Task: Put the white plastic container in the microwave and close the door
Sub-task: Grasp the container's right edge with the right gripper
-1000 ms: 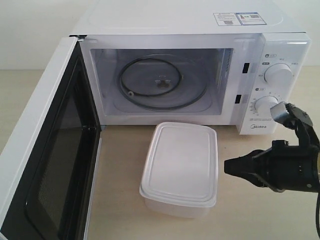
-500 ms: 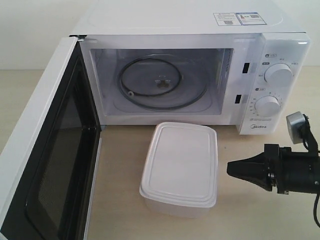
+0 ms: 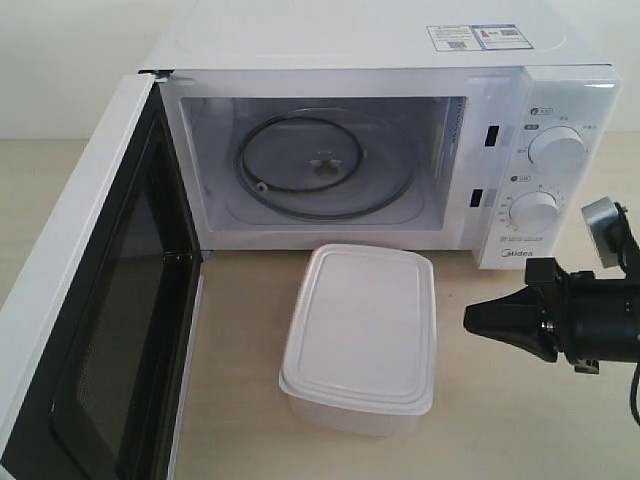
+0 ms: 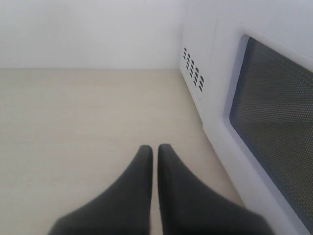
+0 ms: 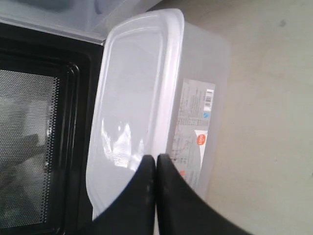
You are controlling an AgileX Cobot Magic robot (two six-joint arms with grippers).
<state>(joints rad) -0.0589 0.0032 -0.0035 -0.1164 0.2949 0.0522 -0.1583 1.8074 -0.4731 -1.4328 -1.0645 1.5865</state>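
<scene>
right gripper (image 3: 470, 320) edged back, closed empty, left gripper (image 4: 154, 148) closed, one white plastic container (image 3: 362, 335) before one microwave (image 3: 350, 35), two dials (image 3: 557, 150)

My R gripper (image 3: 474, 320): matte black, wedge-tapered fingers; grey round cam (image 3: 600, 217) on wrist w/ black cable (image 3: 633, 405). L gripper (image 4: 152, 151) same black.

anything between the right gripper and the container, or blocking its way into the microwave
Nothing visible: only bare table between the right gripper and the white plastic container, and the door stands open.
</scene>
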